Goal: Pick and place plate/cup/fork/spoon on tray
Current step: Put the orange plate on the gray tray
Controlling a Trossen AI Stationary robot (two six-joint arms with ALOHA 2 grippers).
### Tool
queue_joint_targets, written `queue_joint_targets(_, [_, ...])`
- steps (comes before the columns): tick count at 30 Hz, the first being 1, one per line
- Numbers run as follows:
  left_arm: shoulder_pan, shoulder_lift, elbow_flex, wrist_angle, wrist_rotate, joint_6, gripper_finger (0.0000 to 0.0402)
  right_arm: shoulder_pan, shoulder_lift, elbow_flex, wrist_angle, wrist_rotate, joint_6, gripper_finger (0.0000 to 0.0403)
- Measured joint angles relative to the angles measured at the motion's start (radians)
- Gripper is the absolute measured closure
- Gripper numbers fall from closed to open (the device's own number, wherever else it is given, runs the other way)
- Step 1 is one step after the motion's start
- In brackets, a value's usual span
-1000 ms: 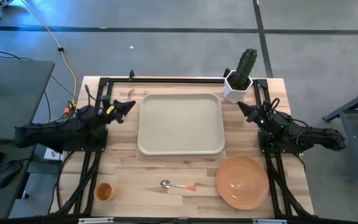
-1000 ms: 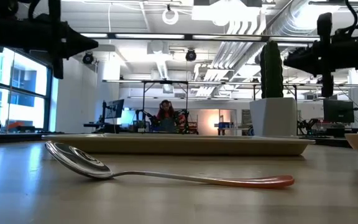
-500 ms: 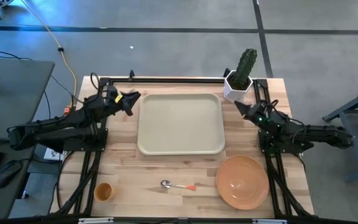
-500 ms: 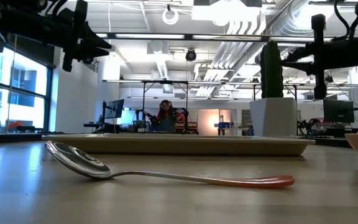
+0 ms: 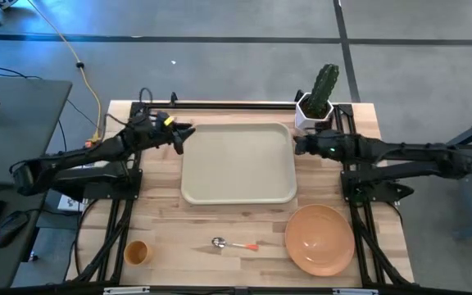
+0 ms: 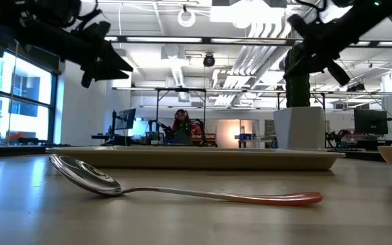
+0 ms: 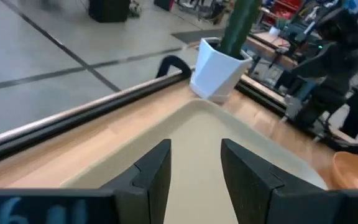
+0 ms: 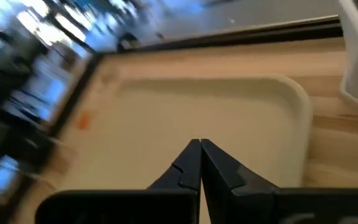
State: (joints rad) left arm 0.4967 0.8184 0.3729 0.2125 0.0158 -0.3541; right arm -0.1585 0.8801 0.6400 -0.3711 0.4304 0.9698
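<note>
- The tray (image 5: 238, 162) lies in the middle of the table (image 5: 162, 225) toward the far side, with nothing on it.
- The plate (image 5: 319, 238) sits on the wood near the tray's near right corner, just apart from the rim.
- The spoon (image 5: 233, 243) lies on the bare wood in front of the tray, bowl to the left, orange handle end to the right; the low view shows it flat on the table before the tray's rim.
- The cup (image 5: 137, 251) stands at the near left corner, well apart from the tray.
- A white pot with a green cactus (image 5: 316, 102) stands at the far right corner, just beside the tray's far right corner.
- The left gripper (image 5: 180, 134) hovers at the tray's far left corner, fingers (image 7: 152, 176) narrowly parted, holding nothing.
- The right gripper (image 5: 297, 145) hovers at the tray's right rim, close by the cactus pot, fingers (image 8: 188, 165) pressed together and empty.
- A desk with a keyboard and mouse (image 5: 8, 228) stands left of the table.
</note>
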Motion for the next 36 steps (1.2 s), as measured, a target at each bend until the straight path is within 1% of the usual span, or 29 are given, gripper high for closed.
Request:
queue_joint_targets(3, [-0.053, 0.079, 0.013, 0.114, -0.003, -0.018, 0.0271, 0.000, 0.081, 0.091, -0.112, -0.039, -0.067, 0.0402])
queue_joint_targets(7, [-0.138, 0.173, 0.085, 0.130, -0.061, -0.018, 0.0271, 0.000, 0.146, 0.171, -0.230, -0.135, -0.168, 0.0395])
queue_joint_targets(11, [-0.232, 0.268, 0.168, 0.131, -0.135, -0.014, 0.0271, 0.004, 0.165, 0.215, -0.312, -0.245, -0.210, 0.0363])
queue_joint_targets(13, [-0.276, 0.324, 0.208, 0.131, -0.167, -0.004, 0.0271, 0.023, 0.166, 0.218, -0.337, -0.273, -0.173, 0.0341])
queue_joint_targets(16, [-0.334, 0.409, 0.264, 0.130, -0.215, -0.012, 0.0271, 0.088, 0.166, 0.209, -0.397, -0.298, -0.101, 0.0307])
queue_joint_targets(19, [-0.393, 0.495, 0.332, 0.129, -0.257, -0.096, 0.0271, 0.189, 0.167, 0.195, -0.473, -0.298, -0.027, 0.0280])
queue_joint_targets(21, [-0.441, 0.556, 0.386, 0.133, -0.273, -0.136, 0.0271, 0.260, 0.167, 0.195, -0.522, -0.287, 0.011, 0.0267])
queue_joint_targets(25, [-0.541, 0.684, 0.487, 0.125, -0.303, -0.148, 0.0271, 0.368, 0.167, 0.195, -0.639, -0.281, 0.065, 0.0252])
queue_joint_targets(30, [-0.637, 0.797, 0.589, 0.113, -0.369, -0.192, 0.0271, 0.459, 0.168, 0.195, -0.746, -0.294, 0.045, 0.0242])
queue_joint_targets(33, [-0.677, 0.845, 0.629, 0.108, -0.401, -0.222, 0.0271, 0.496, 0.170, 0.193, -0.736, -0.326, 0.003, 0.0237])
queue_joint_targets(36, [-0.707, 0.875, 0.663, 0.099, -0.425, -0.242, 0.0271, 0.520, 0.180, 0.148, -0.664, -0.372, -0.030, 0.0231])
